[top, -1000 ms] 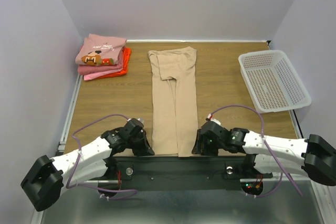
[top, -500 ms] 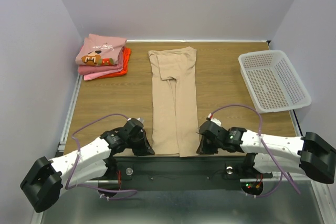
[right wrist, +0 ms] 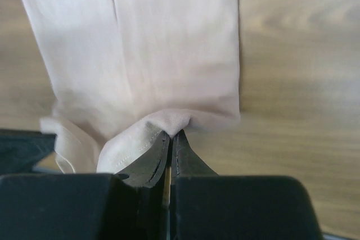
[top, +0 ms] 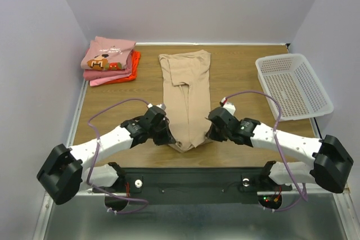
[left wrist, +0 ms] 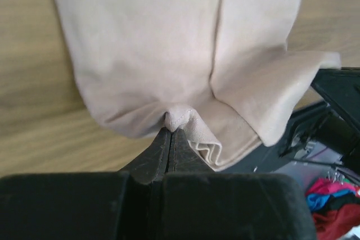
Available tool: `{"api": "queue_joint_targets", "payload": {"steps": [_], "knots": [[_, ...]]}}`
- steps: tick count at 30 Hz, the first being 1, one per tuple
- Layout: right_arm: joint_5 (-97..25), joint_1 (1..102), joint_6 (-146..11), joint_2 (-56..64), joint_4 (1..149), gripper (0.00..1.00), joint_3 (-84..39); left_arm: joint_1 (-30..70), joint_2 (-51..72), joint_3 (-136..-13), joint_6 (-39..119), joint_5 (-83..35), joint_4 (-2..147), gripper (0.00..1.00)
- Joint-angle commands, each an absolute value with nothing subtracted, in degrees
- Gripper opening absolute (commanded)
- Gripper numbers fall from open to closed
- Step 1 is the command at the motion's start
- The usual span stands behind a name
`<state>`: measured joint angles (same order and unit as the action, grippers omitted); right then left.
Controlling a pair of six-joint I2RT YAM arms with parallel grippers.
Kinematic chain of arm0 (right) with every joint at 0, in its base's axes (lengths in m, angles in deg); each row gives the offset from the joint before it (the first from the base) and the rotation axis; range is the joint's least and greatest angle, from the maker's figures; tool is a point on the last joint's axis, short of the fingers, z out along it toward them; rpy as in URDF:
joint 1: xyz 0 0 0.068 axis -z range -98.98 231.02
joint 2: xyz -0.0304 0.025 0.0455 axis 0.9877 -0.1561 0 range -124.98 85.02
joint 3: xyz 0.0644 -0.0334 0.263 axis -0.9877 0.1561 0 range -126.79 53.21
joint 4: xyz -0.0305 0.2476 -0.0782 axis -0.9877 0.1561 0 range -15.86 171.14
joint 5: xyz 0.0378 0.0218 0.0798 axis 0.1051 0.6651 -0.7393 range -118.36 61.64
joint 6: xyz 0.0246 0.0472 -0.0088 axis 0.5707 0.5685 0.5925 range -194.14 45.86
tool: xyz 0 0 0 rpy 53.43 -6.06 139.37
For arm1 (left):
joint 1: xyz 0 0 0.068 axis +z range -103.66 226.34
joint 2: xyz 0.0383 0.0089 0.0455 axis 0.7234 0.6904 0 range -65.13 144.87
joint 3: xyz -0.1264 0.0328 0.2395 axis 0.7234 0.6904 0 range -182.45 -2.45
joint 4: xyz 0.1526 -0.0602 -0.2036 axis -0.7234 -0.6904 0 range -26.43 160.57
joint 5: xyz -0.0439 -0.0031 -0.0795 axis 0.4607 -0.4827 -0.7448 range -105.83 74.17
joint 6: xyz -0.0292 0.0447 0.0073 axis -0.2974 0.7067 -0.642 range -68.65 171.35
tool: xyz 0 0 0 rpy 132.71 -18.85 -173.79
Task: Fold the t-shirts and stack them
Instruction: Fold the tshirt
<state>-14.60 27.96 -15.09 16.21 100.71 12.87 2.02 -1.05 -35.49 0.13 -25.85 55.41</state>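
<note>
A tan t-shirt (top: 187,91) lies as a long narrow strip down the middle of the table, its near end lifted and doubled over. My left gripper (top: 167,137) is shut on the tan t-shirt's near left corner (left wrist: 179,117). My right gripper (top: 210,131) is shut on the near right corner (right wrist: 171,121). Both hold the hem a little above the wood. A stack of folded t-shirts (top: 110,60), dusty pink with a graphic on top, pink and orange-red beneath, sits at the far left.
A white mesh basket (top: 293,85) stands at the right edge of the table (top: 247,77). Grey walls close in the back and both sides. A metal rail runs along the near edge (top: 191,173).
The right gripper closed on the hem. Both grippers then moved away from the near edge toward the middle, carrying the tan shirt's near end up and over itself.
</note>
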Motion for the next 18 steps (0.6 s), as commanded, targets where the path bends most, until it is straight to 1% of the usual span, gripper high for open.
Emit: {"api": "queue_joint_targets", "payload": {"steps": [1, 6, 12, 18], "knots": [[-3.8, 31.4, -20.1, 13.2, 98.7, 0.0, 5.8, 4.8, 2.7, -41.0, 4.7, -22.3, 60.5, 0.0], [-3.6, 35.7, -23.3, 6.5, 96.3, 0.0, -0.3, 10.8, 8.5, -48.1, 8.3, -20.8, 62.1, 0.0], [-0.8, 40.7, -27.9, 0.8, 94.3, 0.0, -7.0, 15.2, 14.4, -53.8, 10.5, -23.2, 66.9, 0.0], [-3.3, 44.7, -31.5, -7.6, 92.0, 0.0, -13.8, 18.9, 20.7, -59.7, 12.9, -23.3, 67.2, 0.0]]}}
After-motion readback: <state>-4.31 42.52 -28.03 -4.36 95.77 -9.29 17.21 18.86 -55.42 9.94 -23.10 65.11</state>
